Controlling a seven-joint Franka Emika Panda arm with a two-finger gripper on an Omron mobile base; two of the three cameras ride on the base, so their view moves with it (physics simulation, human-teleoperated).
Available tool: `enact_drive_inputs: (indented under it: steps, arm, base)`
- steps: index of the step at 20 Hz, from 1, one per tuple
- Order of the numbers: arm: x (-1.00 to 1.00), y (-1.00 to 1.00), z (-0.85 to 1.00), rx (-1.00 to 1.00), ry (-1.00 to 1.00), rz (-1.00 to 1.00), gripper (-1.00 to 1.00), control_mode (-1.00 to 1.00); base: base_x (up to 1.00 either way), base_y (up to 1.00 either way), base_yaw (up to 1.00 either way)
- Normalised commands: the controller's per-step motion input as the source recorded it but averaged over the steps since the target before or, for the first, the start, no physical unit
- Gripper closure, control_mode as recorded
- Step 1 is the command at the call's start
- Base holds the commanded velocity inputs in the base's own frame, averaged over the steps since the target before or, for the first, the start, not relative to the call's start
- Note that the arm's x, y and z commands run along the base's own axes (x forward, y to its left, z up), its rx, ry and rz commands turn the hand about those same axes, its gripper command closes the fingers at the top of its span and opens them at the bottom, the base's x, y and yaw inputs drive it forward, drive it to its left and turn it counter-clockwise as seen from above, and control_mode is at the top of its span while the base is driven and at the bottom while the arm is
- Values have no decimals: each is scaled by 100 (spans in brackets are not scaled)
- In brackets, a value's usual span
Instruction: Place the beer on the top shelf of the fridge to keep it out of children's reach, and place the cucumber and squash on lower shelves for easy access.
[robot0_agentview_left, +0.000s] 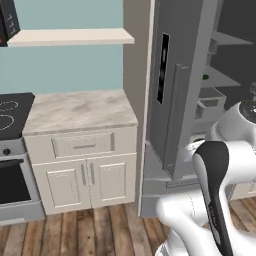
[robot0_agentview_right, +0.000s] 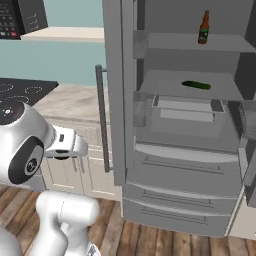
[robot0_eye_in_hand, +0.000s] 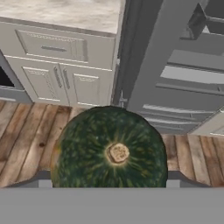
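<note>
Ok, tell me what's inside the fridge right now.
In the fridge, the beer stands on the top shelf and the cucumber lies on the shelf below. The drawers underneath are closed, so their contents are hidden.

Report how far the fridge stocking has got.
Done: the beer stands on the top shelf of the open fridge, and the cucumber lies on the shelf below it. In hand: the squash sits between the fingers of the hand, above the wood floor in front of the fridge. Left: set the squash on a lower shelf.
</note>
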Motion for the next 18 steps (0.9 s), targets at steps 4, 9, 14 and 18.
enact_drive_inputs:
  steps: [4,9,14,18]
  arm:
    - [0,0,0,0,0,0,100,100]
    - [0,0,0,0,0,0,100,100]
    - [0,0,0,0,0,0,100,100]
    - [0,0,0,0,0,0,100,100]
  base:
    - [0,-70,0]
    - [0,-71,0]
    - [0,-63,0]
    - [0,-47,-1]
